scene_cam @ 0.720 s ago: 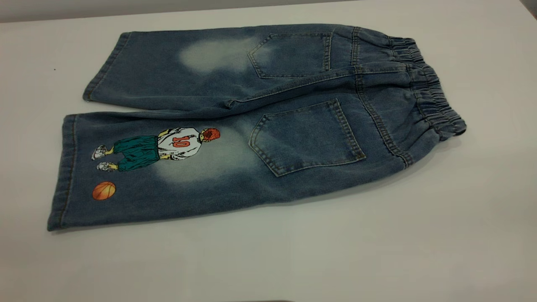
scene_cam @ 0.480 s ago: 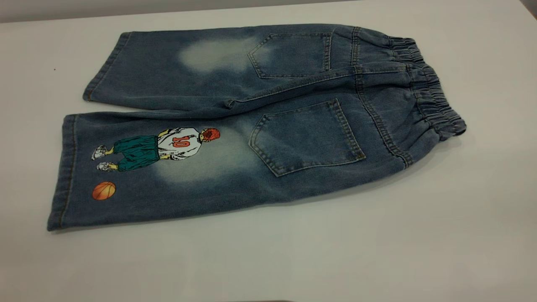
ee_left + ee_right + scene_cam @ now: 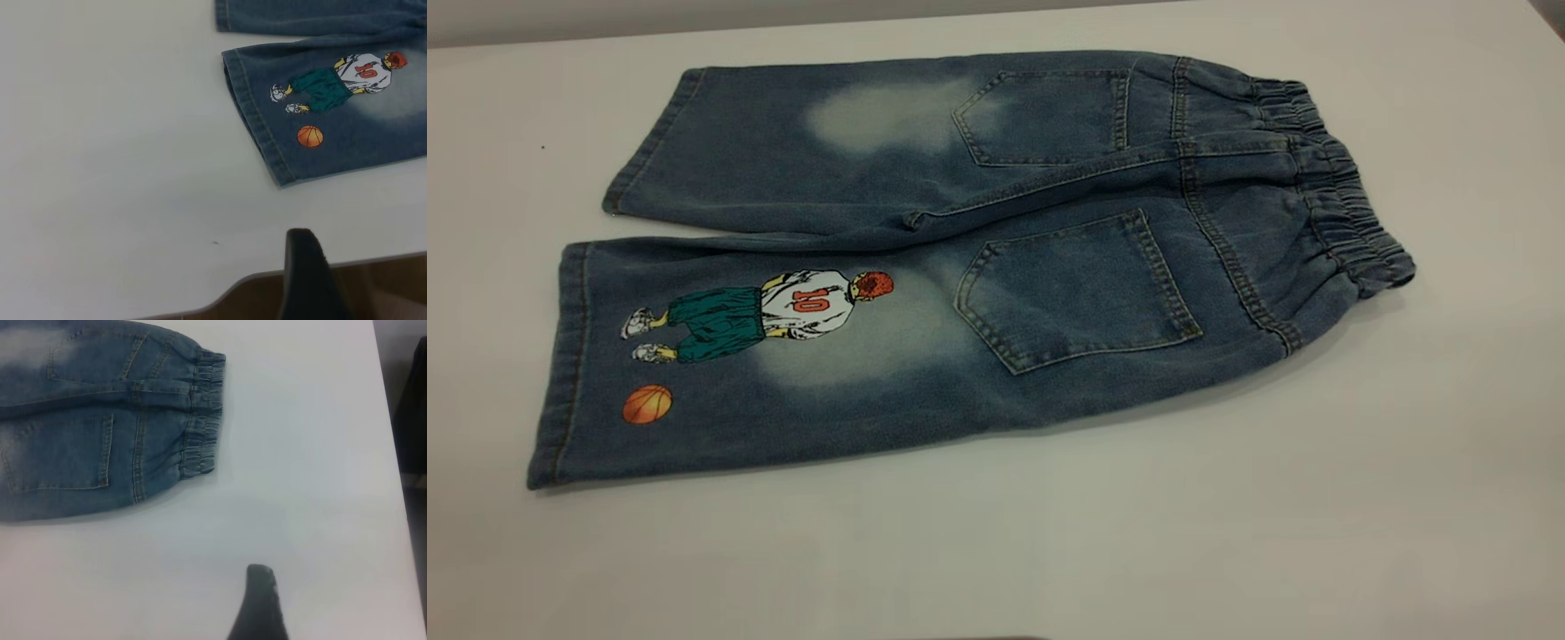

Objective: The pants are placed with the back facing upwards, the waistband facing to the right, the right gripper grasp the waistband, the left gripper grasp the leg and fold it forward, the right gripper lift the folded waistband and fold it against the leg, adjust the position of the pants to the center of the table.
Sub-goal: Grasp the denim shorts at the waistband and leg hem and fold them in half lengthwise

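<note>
The blue denim pants (image 3: 960, 267) lie flat on the white table (image 3: 1227, 533), back pockets up. Their ruffled waistband (image 3: 1343, 187) points right. The leg (image 3: 738, 356) with the number 10 player and orange basketball lies nearest the front, the plain leg behind it. No gripper shows in the exterior view. In the left wrist view, my left gripper (image 3: 303, 267) is a dark tip over the table's edge, well apart from the leg's (image 3: 333, 113) hem. In the right wrist view, my right gripper (image 3: 260, 600) hangs over bare table, apart from the waistband (image 3: 200, 420).
The table's rounded corner edge (image 3: 253, 277) lies by the left gripper, with brown floor beyond it. Past the table's right edge stands a dark object (image 3: 413, 420). Bare white tabletop surrounds the pants on all sides.
</note>
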Available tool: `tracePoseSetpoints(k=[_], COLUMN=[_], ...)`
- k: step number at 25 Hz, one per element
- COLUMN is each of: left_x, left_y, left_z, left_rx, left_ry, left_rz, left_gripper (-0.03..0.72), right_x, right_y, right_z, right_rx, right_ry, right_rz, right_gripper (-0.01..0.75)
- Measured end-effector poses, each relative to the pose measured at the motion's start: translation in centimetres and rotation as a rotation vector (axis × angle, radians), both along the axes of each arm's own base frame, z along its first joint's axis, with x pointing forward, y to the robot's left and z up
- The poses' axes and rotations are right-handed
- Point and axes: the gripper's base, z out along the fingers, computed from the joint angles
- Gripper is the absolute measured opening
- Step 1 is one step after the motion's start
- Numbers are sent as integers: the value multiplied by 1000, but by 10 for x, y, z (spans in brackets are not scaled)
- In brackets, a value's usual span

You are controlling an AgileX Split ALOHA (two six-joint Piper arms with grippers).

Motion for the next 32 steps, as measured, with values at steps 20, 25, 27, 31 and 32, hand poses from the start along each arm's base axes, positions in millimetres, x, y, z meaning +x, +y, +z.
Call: tracePoseSetpoints(k=[20, 25, 27, 31, 32], left_x=[0, 7, 14, 35, 43], left_y=[0, 0, 1, 1, 1], left_z=[0, 2, 7, 25, 29], left_rx=[-2, -76, -98, -114, -125], left_ry=[0, 50, 90, 126, 118], left_rz=[1, 46, 61, 68, 66], left_gripper=[379, 379, 379, 379, 379], right_x=[0, 0, 2, 17, 26], right_y=[0, 0, -1, 0, 1], right_z=[0, 1, 8, 32, 37], right_rx=[0, 18, 30, 34, 36], right_ry=[0, -2, 2, 28, 38], right_rz=[0, -10, -28, -39, -41], right_gripper=[491, 491, 491, 491, 491])
